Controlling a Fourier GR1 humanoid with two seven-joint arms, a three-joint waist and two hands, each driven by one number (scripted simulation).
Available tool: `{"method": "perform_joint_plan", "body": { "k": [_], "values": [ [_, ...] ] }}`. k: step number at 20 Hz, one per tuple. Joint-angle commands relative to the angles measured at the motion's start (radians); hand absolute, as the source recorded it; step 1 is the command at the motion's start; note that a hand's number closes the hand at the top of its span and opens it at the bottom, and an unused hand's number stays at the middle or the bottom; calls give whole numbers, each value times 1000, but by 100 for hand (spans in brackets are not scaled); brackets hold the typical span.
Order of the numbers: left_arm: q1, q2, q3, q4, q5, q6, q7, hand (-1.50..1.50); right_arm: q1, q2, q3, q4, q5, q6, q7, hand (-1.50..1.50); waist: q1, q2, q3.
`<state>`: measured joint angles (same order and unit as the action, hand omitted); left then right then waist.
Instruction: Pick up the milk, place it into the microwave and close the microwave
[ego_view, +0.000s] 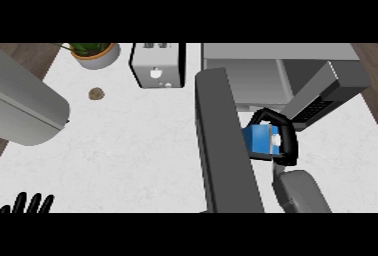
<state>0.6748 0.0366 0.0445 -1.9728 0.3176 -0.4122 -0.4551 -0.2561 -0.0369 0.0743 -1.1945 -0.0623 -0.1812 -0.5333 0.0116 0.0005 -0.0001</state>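
Note:
A blue and white milk carton (260, 138) is held by my right hand (285, 142), whose black fingers curl round it just in front of the microwave's opening. The grey microwave (251, 75) stands at the back right with its door (221, 145) swung wide open toward me, edge-on to the left of the carton. The cavity (255, 82) shows behind and above the carton. My left hand (28, 203) rests at the lower left edge, fingers straight and pointing up.
A toaster (156, 66) stands left of the microwave. A potted plant (94, 52) sits at the back left, with a small brown object (96, 93) in front of it. A large grey rounded body (26, 107) covers the left edge.

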Motion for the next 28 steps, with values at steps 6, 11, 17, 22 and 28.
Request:
{"method": "perform_joint_plan", "body": {
  "k": [6, 11, 17, 22, 28],
  "values": [
    [-18, 1, 20, -15, 8, -5, 16, -150, -328, 2, -143, 494, 23, -84, -78, 150, 16, 7, 1],
    [-48, 10, 37, 50, 8, -32, 2, -150, -482, -5, -206, 727, 6, -94, -174, 150, 26, 11, 2],
    [-48, 0, 4, 51, -16, -44, 5, -150, -553, -48, -227, 899, 61, -216, -220, 150, 51, 22, 2],
    [-101, 5, 21, 113, -28, -47, -21, -150, -602, -85, -234, 987, 79, -226, -229, 150, 67, 32, 3],
    [-85, 28, 28, 69, 9, -68, 6, -150, -625, -122, -217, 1035, 121, -295, -262, 150, 101, 48, 5]
  ]
}}
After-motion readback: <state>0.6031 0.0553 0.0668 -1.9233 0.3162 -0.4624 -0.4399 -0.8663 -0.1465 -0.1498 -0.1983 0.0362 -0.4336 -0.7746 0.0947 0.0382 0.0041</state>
